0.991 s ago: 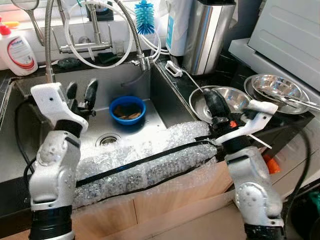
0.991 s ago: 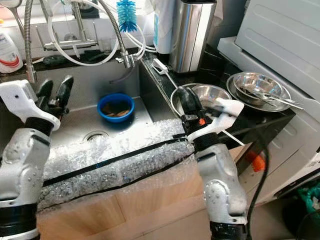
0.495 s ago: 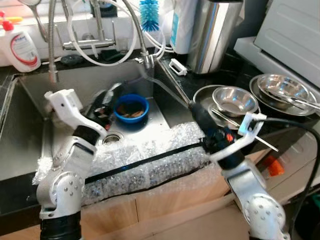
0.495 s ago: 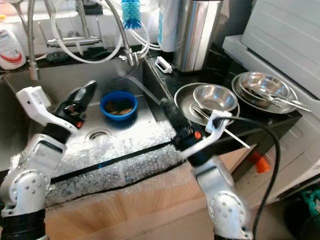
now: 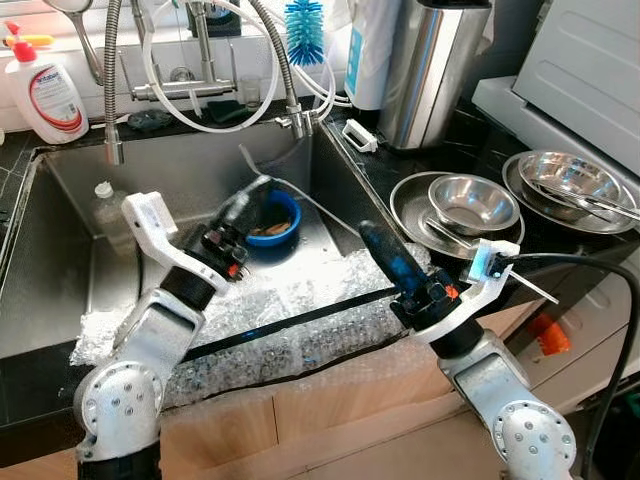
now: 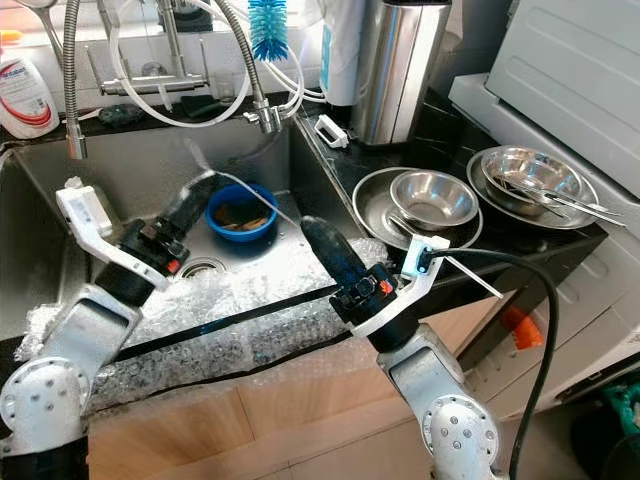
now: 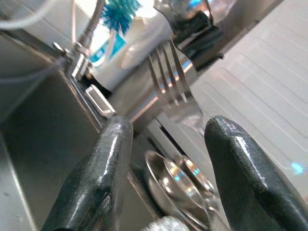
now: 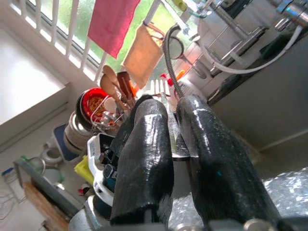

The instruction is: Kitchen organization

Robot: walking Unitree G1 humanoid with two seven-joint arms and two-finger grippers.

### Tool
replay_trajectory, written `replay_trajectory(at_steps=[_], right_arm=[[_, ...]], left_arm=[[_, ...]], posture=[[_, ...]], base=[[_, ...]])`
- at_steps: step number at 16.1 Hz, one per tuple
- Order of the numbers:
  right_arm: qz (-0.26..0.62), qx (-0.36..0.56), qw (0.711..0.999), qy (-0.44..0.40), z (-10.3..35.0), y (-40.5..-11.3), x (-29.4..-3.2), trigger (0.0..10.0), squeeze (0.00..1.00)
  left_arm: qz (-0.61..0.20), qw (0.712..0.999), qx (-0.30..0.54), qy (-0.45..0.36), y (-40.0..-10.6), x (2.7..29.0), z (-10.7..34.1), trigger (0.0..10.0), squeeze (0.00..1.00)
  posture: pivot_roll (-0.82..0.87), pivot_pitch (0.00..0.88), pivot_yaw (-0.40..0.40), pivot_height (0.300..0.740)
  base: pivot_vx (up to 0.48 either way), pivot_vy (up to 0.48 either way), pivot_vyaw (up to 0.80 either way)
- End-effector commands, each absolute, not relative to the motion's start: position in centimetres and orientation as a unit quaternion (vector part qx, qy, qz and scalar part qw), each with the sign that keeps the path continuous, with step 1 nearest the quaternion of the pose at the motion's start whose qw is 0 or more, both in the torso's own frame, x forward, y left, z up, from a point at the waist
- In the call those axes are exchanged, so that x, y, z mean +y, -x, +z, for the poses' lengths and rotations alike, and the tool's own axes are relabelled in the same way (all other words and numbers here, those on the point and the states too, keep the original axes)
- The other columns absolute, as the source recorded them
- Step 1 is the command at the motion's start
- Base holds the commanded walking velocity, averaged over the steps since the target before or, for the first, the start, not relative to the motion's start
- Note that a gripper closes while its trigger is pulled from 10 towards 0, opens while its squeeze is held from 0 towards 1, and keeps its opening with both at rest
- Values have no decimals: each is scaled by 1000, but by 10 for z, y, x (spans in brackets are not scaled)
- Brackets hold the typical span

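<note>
My right gripper (image 5: 368,232) hovers over the sink's front right, shut on a steel fork (image 6: 245,185). The fork slants up and left across the sink, tines (image 8: 159,89) away from the fingers. My left gripper (image 5: 258,190) reaches in from the left above a blue bowl (image 5: 275,222) that holds brown scraps. In the left wrist view its two black fingers (image 7: 108,159) stand open, with the fork's tines (image 7: 171,77) between and beyond them, not touching.
Bubble wrap (image 5: 300,320) covers the steel sink's (image 5: 60,270) front edge. Stacked steel bowls (image 5: 470,200) and a pan with utensils (image 5: 560,175) sit on the right counter. Faucet hoses (image 5: 200,60), a soap bottle (image 5: 55,95), a blue brush (image 5: 303,25) and a steel canister (image 5: 430,70) line the back.
Both arms have swung inward over the sink. The right gripper carried the fork left from the counter; the left gripper turned right, its fingers now by the fork's tines. The camera also shifted.
</note>
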State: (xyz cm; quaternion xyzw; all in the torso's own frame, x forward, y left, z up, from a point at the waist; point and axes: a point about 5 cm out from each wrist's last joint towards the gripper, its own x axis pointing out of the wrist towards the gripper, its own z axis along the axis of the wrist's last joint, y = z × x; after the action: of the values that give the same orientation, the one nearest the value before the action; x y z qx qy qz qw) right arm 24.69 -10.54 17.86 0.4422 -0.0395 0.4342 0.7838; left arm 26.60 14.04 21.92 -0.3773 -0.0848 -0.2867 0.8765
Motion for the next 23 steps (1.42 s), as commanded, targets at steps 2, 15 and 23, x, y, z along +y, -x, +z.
replay_trajectory(at_steps=[2, 15, 23], right_arm=[[457, -44, 778, -430, 185, -246, -100, 10000, 0], [482, -20, 760, -435, 179, -238, -92, 10000, 0], [480, 1, 754, -449, 169, -234, -92, 10000, 0]], left_arm=[[-312, 867, -88, 378, -261, 135, 225, 10000, 0], [-344, 852, -76, 387, -256, 128, 228, 0, 0], [-345, 845, -81, 401, -255, 127, 229, 0, 0]], posture=[[35, 4, -45, 740], [41, 33, -50, 740], [38, 36, -50, 740]], base=[[0, 0, 0], [0, 0, 0], [0, 0, 0]])
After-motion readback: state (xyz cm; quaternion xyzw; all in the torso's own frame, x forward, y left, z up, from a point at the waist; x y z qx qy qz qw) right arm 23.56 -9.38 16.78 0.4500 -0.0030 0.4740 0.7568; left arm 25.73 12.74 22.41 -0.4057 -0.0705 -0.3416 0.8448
